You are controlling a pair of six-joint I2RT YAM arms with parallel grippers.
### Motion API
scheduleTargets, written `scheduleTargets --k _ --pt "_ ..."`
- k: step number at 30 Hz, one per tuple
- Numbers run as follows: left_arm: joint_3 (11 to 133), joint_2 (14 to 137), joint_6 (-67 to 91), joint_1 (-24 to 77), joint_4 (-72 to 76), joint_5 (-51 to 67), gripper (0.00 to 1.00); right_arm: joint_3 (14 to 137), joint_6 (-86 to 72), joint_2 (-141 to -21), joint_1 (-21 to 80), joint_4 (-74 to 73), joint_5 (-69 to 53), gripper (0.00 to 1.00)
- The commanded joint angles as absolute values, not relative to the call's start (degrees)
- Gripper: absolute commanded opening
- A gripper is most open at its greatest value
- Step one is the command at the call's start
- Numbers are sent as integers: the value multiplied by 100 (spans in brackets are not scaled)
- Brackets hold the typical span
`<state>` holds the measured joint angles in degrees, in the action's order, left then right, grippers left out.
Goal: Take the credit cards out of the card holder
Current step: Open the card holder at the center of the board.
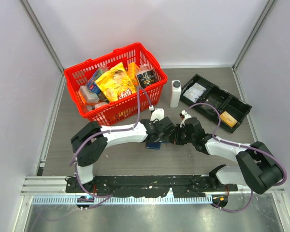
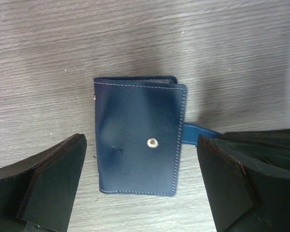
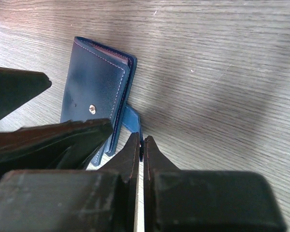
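Observation:
The card holder (image 2: 137, 135) is a navy-blue wallet with a metal snap stud, lying folded shut on the wooden table; it also shows in the top view (image 1: 153, 144) and the right wrist view (image 3: 94, 92). Its blue snap tab (image 3: 130, 118) sticks out to one side, unsnapped. My left gripper (image 2: 141, 183) is open, one finger on each side of the wallet, low over it. My right gripper (image 3: 141, 145) is shut on the end of the snap tab (image 2: 199, 133). No credit cards show; the wallet's inside is hidden.
A red basket (image 1: 87, 77) full of snack packets stands at the back left. A white bottle (image 1: 175, 93) stands beside a black compartment tray (image 1: 241, 104) at the back right, which holds white packets and a small orange-gold flat thing (image 1: 227, 118). Both arms meet at mid-table.

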<state>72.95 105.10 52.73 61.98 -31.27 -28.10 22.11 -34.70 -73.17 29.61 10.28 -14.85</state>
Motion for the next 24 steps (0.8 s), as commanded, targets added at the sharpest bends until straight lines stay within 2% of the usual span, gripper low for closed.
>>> scheduleTargets --k 1,13,16,19,21,24 --pt "7681 10819 5071 6231 -3682 -3023 100 2180 -3516 -7110 2944 1204 -1424 1" --pt "7998 11180 4913 6258 -4016 -2882 99 2206 -3445 -7093 2944 1099 -1371 1" --pt "7911 11049 4966 6258 -4052 -3128 85 2224 -3402 -7040 2944 994 -1336 1" --pt "7674 10750 5001 6249 -3964 -3295 75 2215 -3349 -6987 2944 941 -1301 1" --pt "7559 10557 5027 6205 -3938 -3348 63 2215 -3331 -6961 2944 897 -1292 1" --pt "7375 10310 5080 6109 -3929 -3375 55 2224 -3278 -6935 2944 818 -1231 1"
